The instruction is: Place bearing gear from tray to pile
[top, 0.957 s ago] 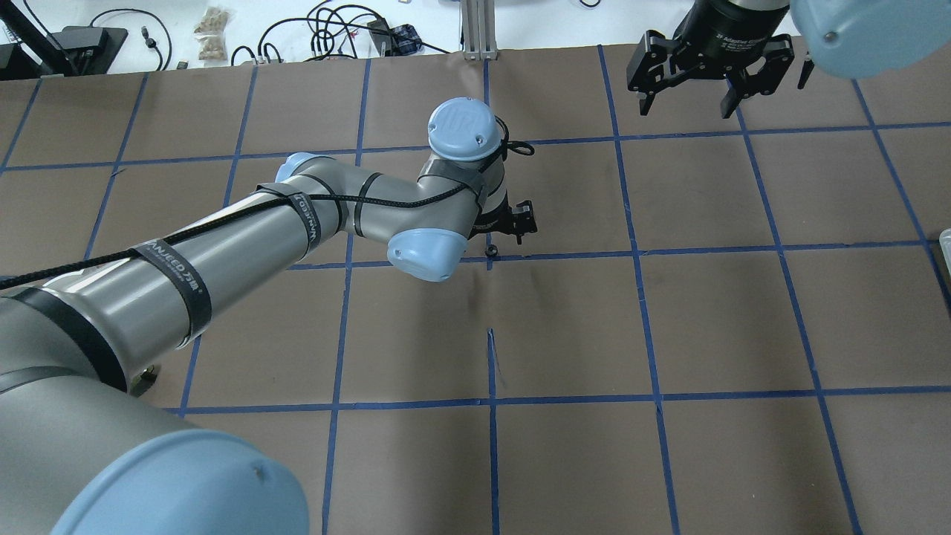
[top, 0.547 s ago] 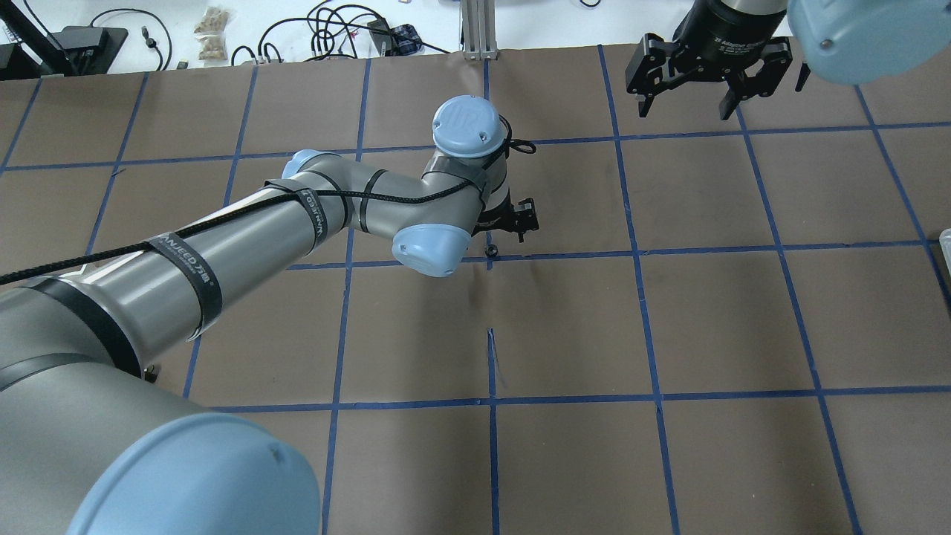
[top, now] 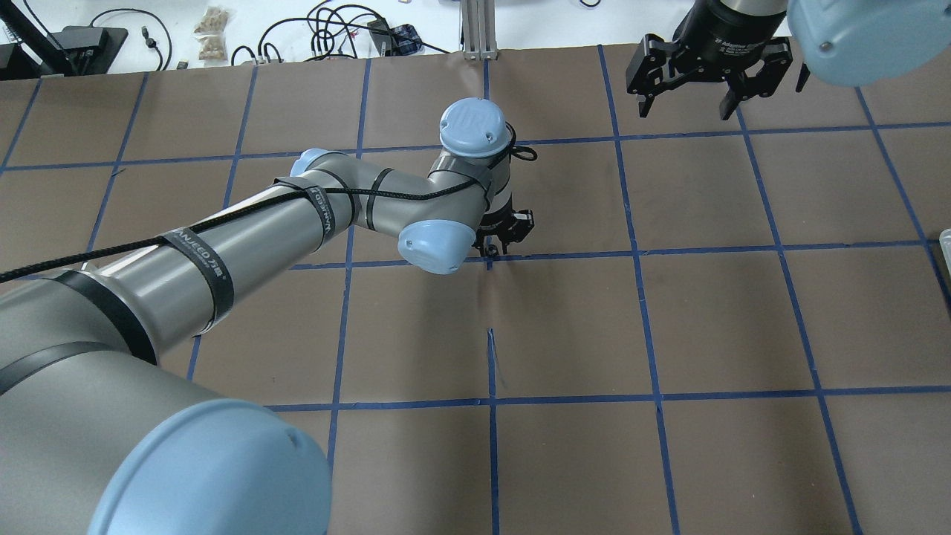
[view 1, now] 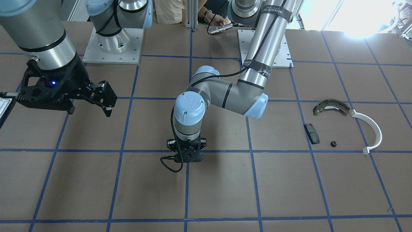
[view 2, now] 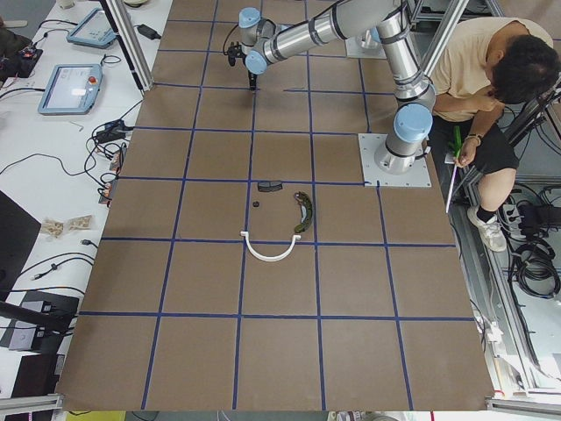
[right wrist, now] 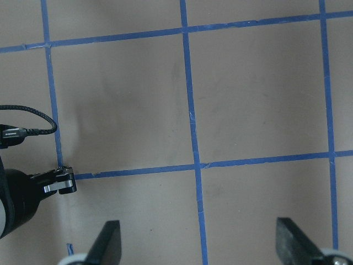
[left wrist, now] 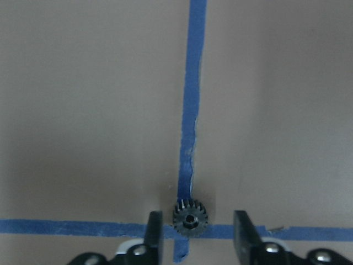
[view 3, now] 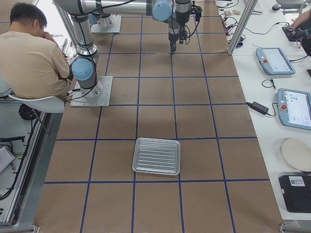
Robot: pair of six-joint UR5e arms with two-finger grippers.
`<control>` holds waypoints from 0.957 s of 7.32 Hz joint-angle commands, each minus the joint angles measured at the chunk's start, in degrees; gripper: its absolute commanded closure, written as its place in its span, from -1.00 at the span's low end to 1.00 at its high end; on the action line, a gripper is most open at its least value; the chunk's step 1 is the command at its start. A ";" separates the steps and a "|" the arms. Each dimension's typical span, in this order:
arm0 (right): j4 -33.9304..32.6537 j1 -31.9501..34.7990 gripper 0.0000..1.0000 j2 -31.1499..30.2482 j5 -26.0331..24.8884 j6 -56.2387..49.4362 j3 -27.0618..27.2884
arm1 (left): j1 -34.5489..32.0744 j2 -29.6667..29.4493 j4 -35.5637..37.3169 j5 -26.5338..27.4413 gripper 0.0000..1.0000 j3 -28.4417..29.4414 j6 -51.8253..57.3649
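The small black bearing gear (left wrist: 190, 217) lies on the brown table at a blue tape crossing. My left gripper (left wrist: 197, 237) is open and low over it, one finger on each side, not touching; it also shows in the overhead view (top: 496, 244). My right gripper (top: 687, 104) is open and empty, hovering far off. The tray (view 3: 156, 156) looks empty. The pile lies apart: olive brake shoe (view 1: 331, 106), white arc (view 1: 370, 129), black pad (view 1: 312, 133) and a tiny black round piece (view 1: 333, 143).
A seated person (view 2: 491, 88) is beside the robot bases. Cables and tablets lie on the white benches beyond the table edge (top: 223, 37). The tray's rim (top: 945, 245) just shows at the overhead view's right edge.
My left gripper has come down and shifted toward the gear, so its fingers now straddle it. The right gripper has hardly moved.
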 commanded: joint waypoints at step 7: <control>-0.10 0.00 -1.00 -0.02 0.00 0.08 0.01 | 3.77 2.82 -3.05 -0.26 1.00 0.39 1.02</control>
